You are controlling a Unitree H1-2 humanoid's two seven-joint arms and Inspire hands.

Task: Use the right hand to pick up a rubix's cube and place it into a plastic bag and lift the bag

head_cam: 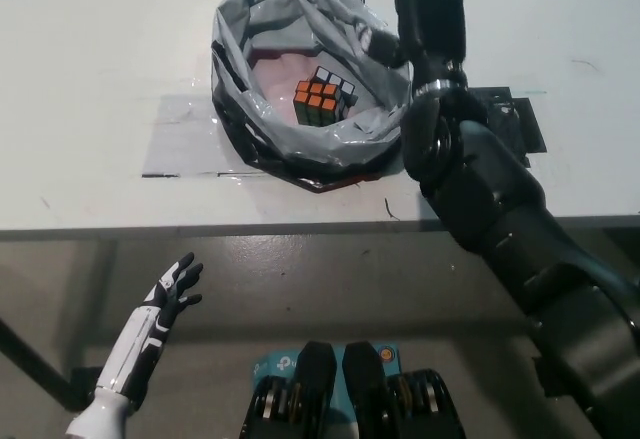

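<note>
The Rubik's cube (321, 96) is sitting inside the plastic bag (300, 139), on the bag's floor towards the right of the opening, orange face up and tilted slightly, so the placing step looks done and only the lift appears to be left. The bag is lying on the white table (100, 59) with its mouth spread wide and its grey rim rolled outward, which is keeping the cube visible and giving a hand an edge to take. Under it a clear taped sheet (180, 139) is marking the spot, and a dark patch (510, 124) is lying just beside it on the right.

The black right hand (428, 4) is hanging over the bag's upper right rim, fingers apart and holding nothing, though whether it is brushing the plastic is hard to tell. The white left hand (172, 292) is resting below the table edge, fingers spread and empty.

Counting: one cube, one bag, two hands.
</note>
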